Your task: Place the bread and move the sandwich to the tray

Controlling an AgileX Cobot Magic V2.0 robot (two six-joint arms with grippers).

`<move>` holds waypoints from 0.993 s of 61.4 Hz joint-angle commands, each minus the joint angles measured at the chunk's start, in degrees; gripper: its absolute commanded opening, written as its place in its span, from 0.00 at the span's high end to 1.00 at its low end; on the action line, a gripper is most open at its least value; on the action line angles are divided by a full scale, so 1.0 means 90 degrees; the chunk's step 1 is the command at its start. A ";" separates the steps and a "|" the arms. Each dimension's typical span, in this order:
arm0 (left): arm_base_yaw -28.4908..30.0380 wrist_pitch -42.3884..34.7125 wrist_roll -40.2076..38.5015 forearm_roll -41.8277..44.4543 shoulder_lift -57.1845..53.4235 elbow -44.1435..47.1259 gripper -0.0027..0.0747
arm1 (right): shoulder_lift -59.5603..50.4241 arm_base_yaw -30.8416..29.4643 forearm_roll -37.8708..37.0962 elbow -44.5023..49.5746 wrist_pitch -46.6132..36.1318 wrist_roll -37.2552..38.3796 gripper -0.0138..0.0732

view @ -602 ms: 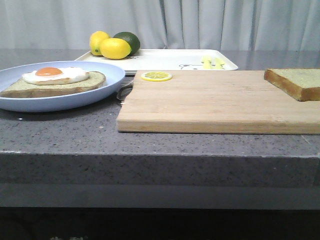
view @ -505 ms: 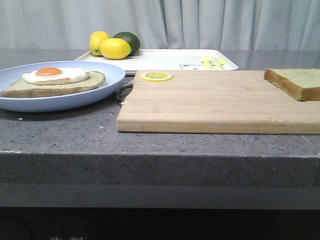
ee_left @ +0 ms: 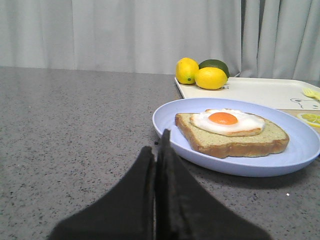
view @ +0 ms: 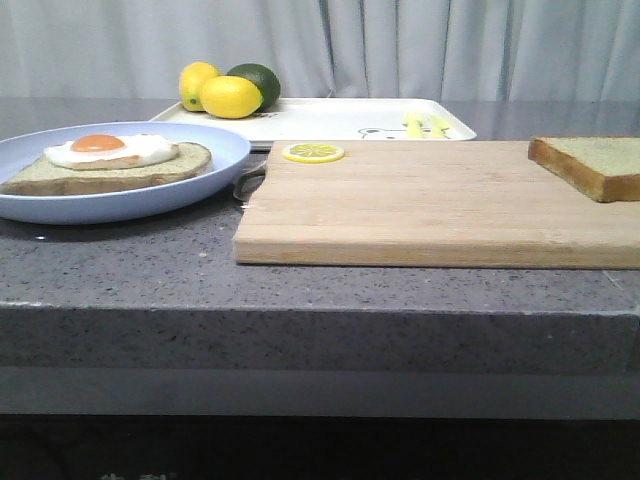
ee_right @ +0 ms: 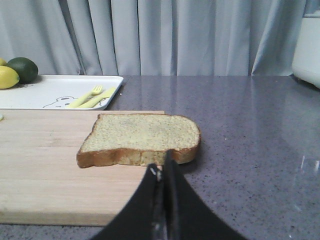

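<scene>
Nothing has been moved since a moment ago. The bread (ee_right: 142, 137) is left on the cutting board (view: 430, 205). Both jaws are kept closed, so nothing is started.

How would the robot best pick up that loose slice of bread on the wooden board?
Probably by its crust edges. The bread lies flat at the cutting board corner, so the right claw, now shut, would open, come from above and pinch two opposite sides.

Left claw (ee_left: 159, 150) closed — empty. Right claw (ee_right: 164, 172) closed — empty.
</scene>
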 commanded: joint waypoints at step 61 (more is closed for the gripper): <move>0.0010 0.2819 -0.0052 -0.0229 0.2492 -0.4786 0.99 | 0.2488 -0.0025 -0.0140 -0.4516 0.3078 -0.0036 0.98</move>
